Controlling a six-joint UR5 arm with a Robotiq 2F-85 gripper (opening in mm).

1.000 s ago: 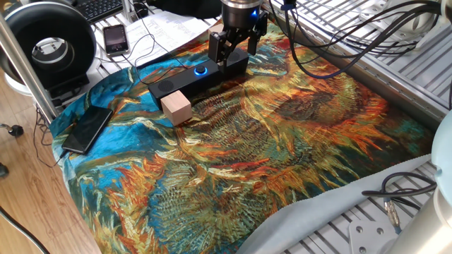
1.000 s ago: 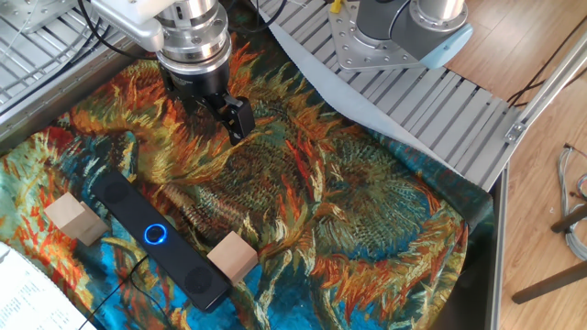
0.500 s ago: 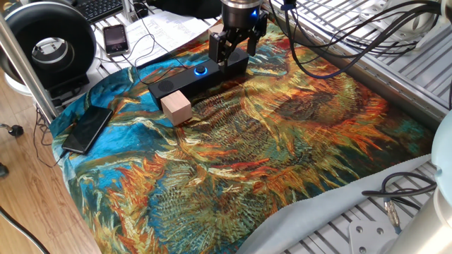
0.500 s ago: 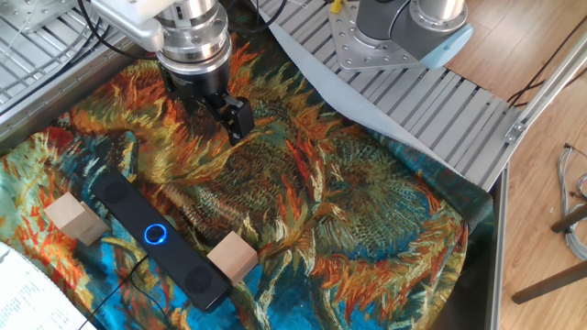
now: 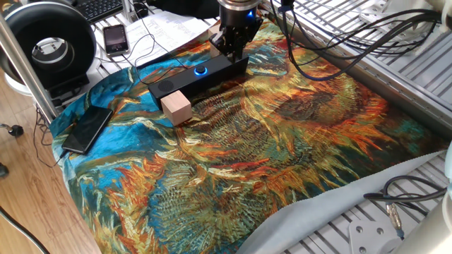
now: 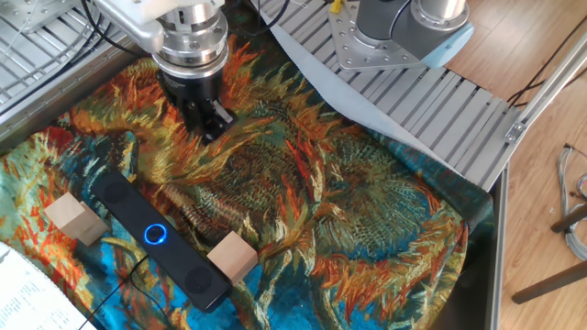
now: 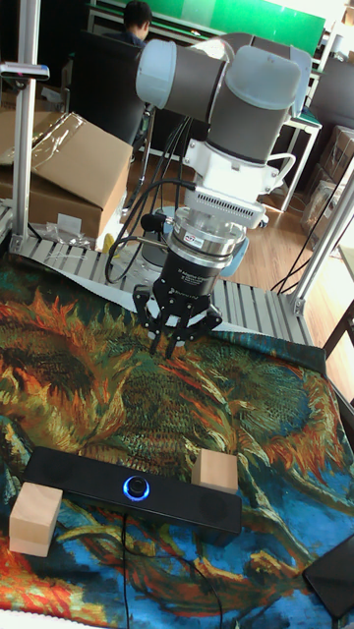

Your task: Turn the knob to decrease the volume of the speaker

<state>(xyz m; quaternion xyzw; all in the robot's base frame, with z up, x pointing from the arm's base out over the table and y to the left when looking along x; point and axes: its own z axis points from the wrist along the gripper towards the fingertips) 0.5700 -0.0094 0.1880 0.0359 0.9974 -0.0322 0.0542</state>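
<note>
The speaker (image 7: 133, 489) is a long black bar lying on the sunflower cloth, also seen at an angle as the speaker (image 5: 189, 77) and the speaker (image 6: 158, 243). Its knob (image 7: 137, 486) glows blue on top, as does the knob (image 5: 201, 70) and the knob (image 6: 156, 235). My gripper (image 7: 169, 346) hangs over the cloth on the robot's side of the bar, apart from it, with nothing held. Its fingers are drawn together to a point. In the fixed views the gripper (image 5: 229, 48) and the gripper (image 6: 209, 124) stand near the speaker's far end.
Two wooden blocks flank the bar: block (image 7: 36, 518) and block (image 7: 214, 470). A flat black phone (image 5: 87, 128) lies on the cloth's edge and a round black fan (image 5: 49, 44) stands beyond it. Metal conveyor rails (image 6: 431, 101) and cables (image 5: 395, 190) border the cloth.
The gripper's fingers were spread apart before and have come together. The wrist stays over the same spot by the speaker's far end. The speaker and blocks have not moved.
</note>
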